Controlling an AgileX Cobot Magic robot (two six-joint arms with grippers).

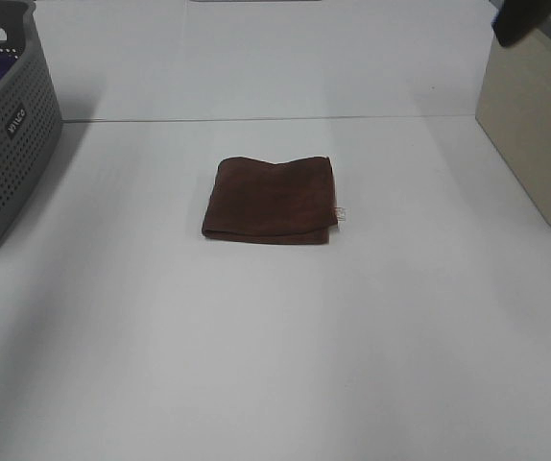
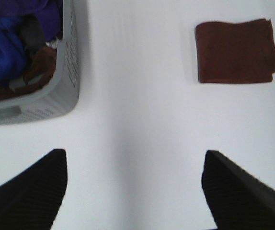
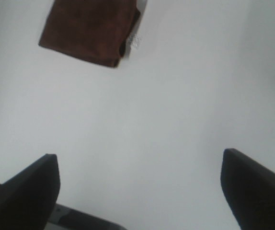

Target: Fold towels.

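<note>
A dark reddish-brown towel (image 1: 272,200) lies folded into a small square on the white table (image 1: 275,365), with its small white tag (image 1: 340,213) at the right edge. It also shows in the left wrist view (image 2: 235,51) and in the right wrist view (image 3: 88,29), where the tag (image 3: 134,41) sticks out. My left gripper (image 2: 132,191) is open and empty above bare table, well away from the towel. My right gripper (image 3: 140,191) is open and empty, also apart from the towel. Only my right gripper shows in the exterior high view.
A grey perforated basket (image 1: 7,125) stands at the far left; in the left wrist view it (image 2: 56,96) holds blue, purple and brown cloths. A beige bin (image 1: 539,125) stands at the right edge. My right gripper (image 1: 530,19) hangs at the top right.
</note>
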